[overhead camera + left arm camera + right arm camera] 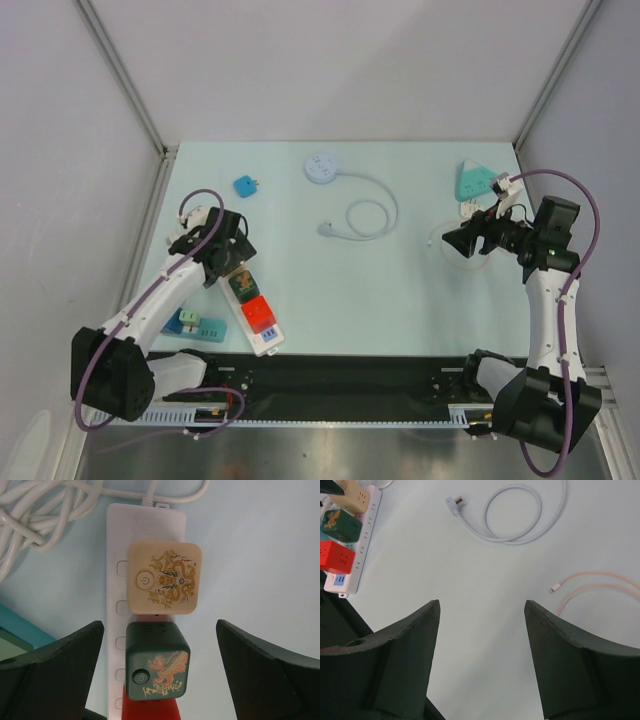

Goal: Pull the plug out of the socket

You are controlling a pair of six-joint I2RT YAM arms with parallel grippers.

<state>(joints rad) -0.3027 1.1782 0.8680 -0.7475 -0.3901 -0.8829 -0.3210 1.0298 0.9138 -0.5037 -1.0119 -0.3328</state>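
Observation:
A white power strip [116, 540] lies on the pale blue table with three cube plugs in a row: a beige one [165, 577], a dark green one [156, 660] with a dragon print, and a red one [150, 711]. My left gripper [159, 625] is open above the strip, its fingers apart on either side of the green plug and touching nothing. In the top view the left gripper [235, 262] covers the strip's far end; the red plug [258, 313] shows nearer. My right gripper [462, 240] is open and empty at the right, far from the strip [365, 535].
The strip's coiled white cord [35, 515] lies left of it. A teal strip [195, 325] sits by the left arm. A blue adapter [245, 186], a round white socket [321, 168] with its cable [515, 515], a teal triangular socket [475, 180] and a pink cable [590, 587] lie farther back.

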